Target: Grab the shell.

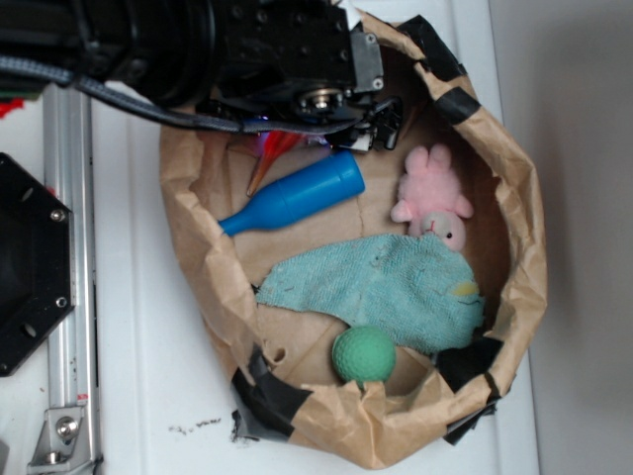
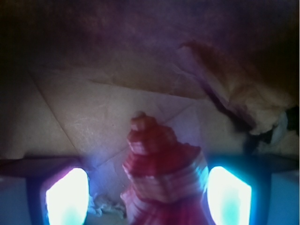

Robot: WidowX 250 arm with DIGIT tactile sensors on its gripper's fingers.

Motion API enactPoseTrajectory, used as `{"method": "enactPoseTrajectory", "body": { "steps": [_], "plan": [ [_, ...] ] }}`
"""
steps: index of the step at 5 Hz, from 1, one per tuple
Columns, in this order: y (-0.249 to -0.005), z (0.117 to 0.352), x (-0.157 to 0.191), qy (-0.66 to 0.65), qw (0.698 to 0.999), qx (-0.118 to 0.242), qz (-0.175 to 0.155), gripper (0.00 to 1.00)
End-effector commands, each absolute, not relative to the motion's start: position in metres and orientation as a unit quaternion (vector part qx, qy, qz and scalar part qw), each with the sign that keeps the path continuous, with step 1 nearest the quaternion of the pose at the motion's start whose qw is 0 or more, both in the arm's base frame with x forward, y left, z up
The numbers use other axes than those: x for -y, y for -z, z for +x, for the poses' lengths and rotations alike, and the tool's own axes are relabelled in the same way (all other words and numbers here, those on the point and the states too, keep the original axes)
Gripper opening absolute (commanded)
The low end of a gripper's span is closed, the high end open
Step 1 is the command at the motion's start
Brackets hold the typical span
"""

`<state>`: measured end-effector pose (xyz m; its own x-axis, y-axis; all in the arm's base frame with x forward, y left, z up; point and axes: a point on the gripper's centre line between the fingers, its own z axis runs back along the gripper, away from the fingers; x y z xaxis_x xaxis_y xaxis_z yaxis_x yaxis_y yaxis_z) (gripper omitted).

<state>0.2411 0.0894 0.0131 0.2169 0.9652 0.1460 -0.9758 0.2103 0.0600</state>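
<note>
My pincer [image 2: 147, 197] hangs wide open with one finger on each side of the shell [image 2: 161, 180], which lies on the brown paper bag's [image 1: 519, 228] floor near its top rim, just beside the blue pin [image 1: 297, 193], so closing should catch its ridged wide end.

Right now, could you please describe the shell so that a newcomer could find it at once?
Look inside the brown paper bag, at the end under the robot's gripper. The shell lies there, just beside the blue bowling pin. It is slim, orange-red, ridged and tapers to a point, unlike the smooth blue pin.
</note>
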Motion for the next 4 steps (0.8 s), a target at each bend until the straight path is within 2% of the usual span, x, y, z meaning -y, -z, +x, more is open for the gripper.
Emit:
{"method": "enactPoseTrajectory", "body": {
  "steps": [1, 2, 4],
  "plan": [
    [-0.02, 0.23, -0.087, -0.577, 0.815, 0.029, 0.039, 0.0],
    [-0.035, 0.233, -0.085, -0.565, 0.824, 0.043, 0.009, 0.0],
    [-0.081, 0.245, -0.075, -0.479, 0.875, 0.066, -0.027, 0.0]
  ]
}}
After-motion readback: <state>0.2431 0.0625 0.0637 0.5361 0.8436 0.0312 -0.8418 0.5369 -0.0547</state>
